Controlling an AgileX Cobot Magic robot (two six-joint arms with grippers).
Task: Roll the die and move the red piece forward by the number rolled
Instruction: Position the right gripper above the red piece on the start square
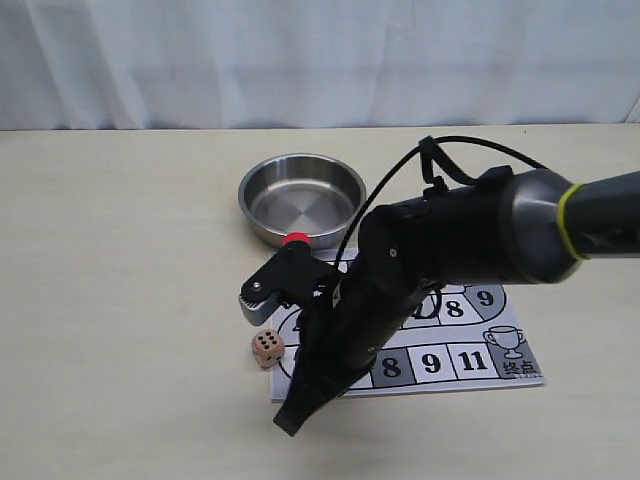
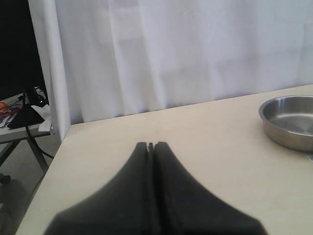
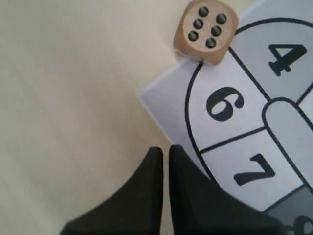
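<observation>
The pale tan die rests on the table at the left edge of the numbered board, with six pips up. My right gripper reaches across the board and hangs shut and empty in front of the die, over the board's near left edge. Only the top of the red piece shows, behind a black part of the arm near the bowl's front rim. My left gripper is shut with nothing in it, over bare table, and is out of the exterior view.
A round steel bowl stands behind the board. The right arm covers most of the board's left and middle squares. In the left wrist view the table edge lies to one side, and a white curtain hangs behind the table.
</observation>
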